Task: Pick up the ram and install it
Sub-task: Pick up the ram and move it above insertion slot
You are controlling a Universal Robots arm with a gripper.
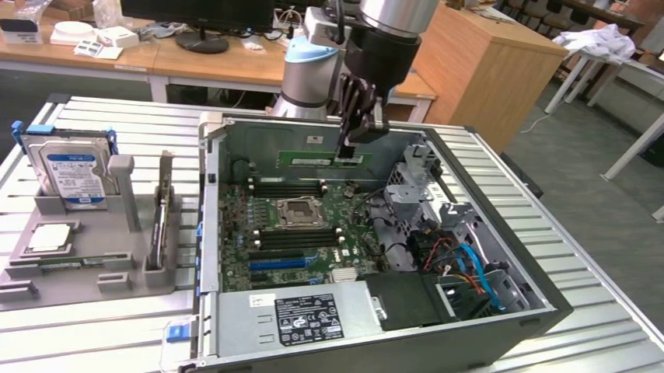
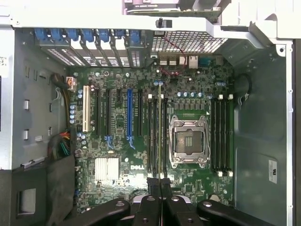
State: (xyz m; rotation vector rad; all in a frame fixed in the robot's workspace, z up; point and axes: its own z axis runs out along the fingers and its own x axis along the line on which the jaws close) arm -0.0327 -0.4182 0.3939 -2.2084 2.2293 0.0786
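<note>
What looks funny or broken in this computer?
Nothing looks broken or spilled. The computer case lies on its side with its cover off, the processor socket sits empty, and the hard drive stands in a grey rack outside the case. The gripper holds the ram over the board.

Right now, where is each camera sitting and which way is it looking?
Exterior view: off the arm, up high, looking down at the open computer case on the table; the arm and its fingers show.
Wrist view: on the wrist, looking straight down at the motherboard; the shut fingers show, holding the ram.
Both share the fingers, the ram and the processor socket.
</note>
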